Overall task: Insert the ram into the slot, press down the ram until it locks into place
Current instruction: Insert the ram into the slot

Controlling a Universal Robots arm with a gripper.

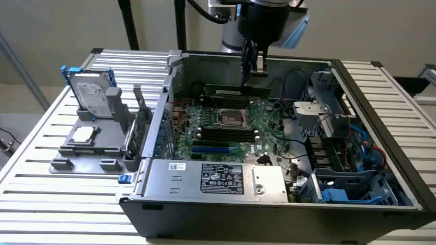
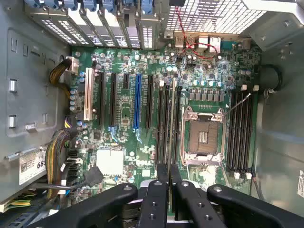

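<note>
**Desk:** Where is the ram (image 2: 171, 123)?

**Photographer:** Edge-on in the gripper (image 2: 168, 190), whose fingers (image 2: 154, 199) seem clamped on it. It hangs above the black memory slots (image 2: 161, 123) beside the CPU socket (image 2: 204, 135).

**Desk:** The risk?

**Photographer:** A slight tilt or sideways offset could land its edge off the slot. Pressing then could strain the motherboard (image 2: 209, 76) or crack the stick.
</note>
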